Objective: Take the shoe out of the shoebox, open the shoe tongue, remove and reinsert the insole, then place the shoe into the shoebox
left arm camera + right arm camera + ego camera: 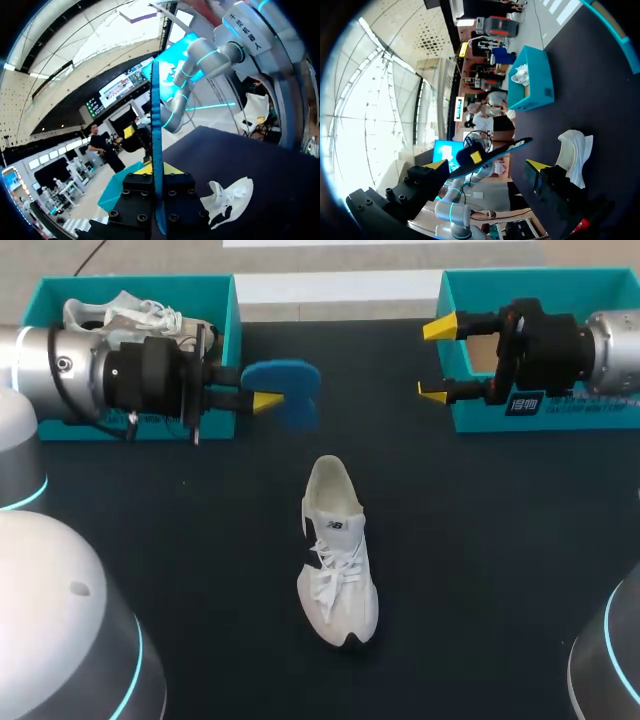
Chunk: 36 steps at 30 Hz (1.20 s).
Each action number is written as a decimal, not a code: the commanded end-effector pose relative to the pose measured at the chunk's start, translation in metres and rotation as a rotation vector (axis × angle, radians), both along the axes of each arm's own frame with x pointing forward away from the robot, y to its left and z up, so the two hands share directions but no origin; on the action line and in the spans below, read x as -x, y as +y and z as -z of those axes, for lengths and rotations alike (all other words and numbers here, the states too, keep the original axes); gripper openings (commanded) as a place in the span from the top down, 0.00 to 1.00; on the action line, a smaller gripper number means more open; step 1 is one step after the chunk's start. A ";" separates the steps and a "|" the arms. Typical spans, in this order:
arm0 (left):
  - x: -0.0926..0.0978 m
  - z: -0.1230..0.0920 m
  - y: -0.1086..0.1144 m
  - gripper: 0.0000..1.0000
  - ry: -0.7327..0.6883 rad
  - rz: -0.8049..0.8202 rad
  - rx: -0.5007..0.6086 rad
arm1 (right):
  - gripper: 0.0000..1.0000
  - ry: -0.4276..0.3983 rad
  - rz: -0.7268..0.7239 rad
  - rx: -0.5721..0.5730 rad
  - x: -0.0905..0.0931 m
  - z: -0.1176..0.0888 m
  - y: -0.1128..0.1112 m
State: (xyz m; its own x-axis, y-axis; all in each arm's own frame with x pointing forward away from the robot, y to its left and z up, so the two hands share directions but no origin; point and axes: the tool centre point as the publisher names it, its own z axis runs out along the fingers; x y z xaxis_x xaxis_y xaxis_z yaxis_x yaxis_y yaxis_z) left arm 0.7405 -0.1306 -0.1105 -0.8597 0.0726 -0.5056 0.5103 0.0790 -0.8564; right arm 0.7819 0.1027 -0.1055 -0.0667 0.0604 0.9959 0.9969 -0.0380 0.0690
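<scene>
One insole (290, 380) is clenched in the left gripper (268, 398). At its 6 o'clock lies one shoe (337, 560); a second shoe (120, 312) sits in the 10 o'clock box (232, 330). Right gripper (436, 360) gapes empty by the second box (560, 418), at 2 o'clock.

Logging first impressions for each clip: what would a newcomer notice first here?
The blue insole, pinched in the left claw beside the left shoebox, stands out most. Next comes the white shoe, lying alone mid-table with its toe toward the robot. The right claw hangs open by the right shoebox.
</scene>
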 end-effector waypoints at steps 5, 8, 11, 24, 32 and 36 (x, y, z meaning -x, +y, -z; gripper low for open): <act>-0.003 0.000 0.000 1.00 0.818 -0.032 0.020 | 0.00 0.000 0.002 0.001 0.000 0.000 0.001; -0.004 0.002 0.000 1.00 0.904 -0.041 -0.006 | 0.00 0.000 0.002 0.001 0.000 0.000 0.001; -0.006 0.009 -0.003 1.00 1.217 -0.067 -0.063 | 0.00 0.000 0.002 0.001 0.000 0.000 0.001; -0.008 0.003 -0.005 1.00 1.722 -0.048 -0.107 | 0.00 0.000 0.002 0.001 0.000 0.000 0.001; -0.005 -0.002 -0.007 1.00 1.887 0.001 -0.120 | 0.00 0.000 0.002 0.001 0.000 0.000 0.001; -0.005 -0.002 -0.007 1.00 1.887 0.001 -0.120 | 0.00 0.000 0.002 0.001 0.000 0.000 0.001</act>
State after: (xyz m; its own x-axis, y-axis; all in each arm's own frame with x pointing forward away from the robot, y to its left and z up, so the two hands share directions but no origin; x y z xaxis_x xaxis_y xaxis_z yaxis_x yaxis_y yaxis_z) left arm 0.7413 -0.1379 -0.1073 -0.7646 0.0384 0.6434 -0.6344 0.1315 -0.7618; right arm 0.7818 0.1027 -0.1055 -0.0667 0.0603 0.9959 0.9969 -0.0379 0.0691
